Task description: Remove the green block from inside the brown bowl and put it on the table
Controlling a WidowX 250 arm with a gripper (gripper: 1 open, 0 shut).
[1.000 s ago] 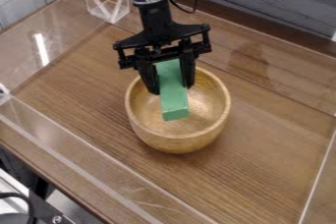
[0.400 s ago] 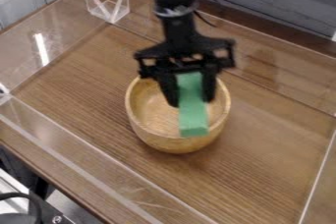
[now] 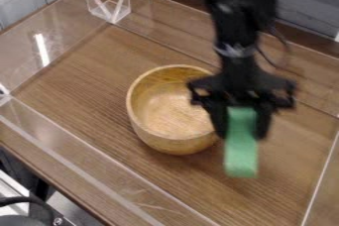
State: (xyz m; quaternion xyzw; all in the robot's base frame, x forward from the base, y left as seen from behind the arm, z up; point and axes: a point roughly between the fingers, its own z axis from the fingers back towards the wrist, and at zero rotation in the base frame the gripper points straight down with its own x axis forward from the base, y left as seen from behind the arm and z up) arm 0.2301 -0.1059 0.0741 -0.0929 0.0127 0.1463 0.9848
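- The black two-fingered gripper (image 3: 243, 111) points almost straight down, its jaws clamped on the upper end of the flat, bright green rectangular block (image 3: 241, 144).
- One dark finger (image 3: 212, 112) shows on the left of the block and the other on its right, both pressed against its sides.
- The green block hangs lengthwise below the fingers, close to upright, its lower end blurred.
- The block is outside the bowl, just to the right of the rim as the camera sees it, above the tabletop; whether its lower end touches the wood cannot be told.
- The black arm (image 3: 236, 17) rises from the gripper toward the top of the view, blurred along its length.
- The round, thick-walled bowl of light tan wood (image 3: 169, 108) stands left of the gripper, upright, with its pale inside open to view and nothing in it.
- The gripper's left finger overlaps the bowl's right rim in the view; contact cannot be judged.
- The glossy brown wood-grain table (image 3: 93, 66) carries the bowl near its middle.
- Low clear plastic walls (image 3: 54, 22) edge the table.
- A clear angular plastic piece (image 3: 109, 5) stands at the far left corner, well apart from the bowl.
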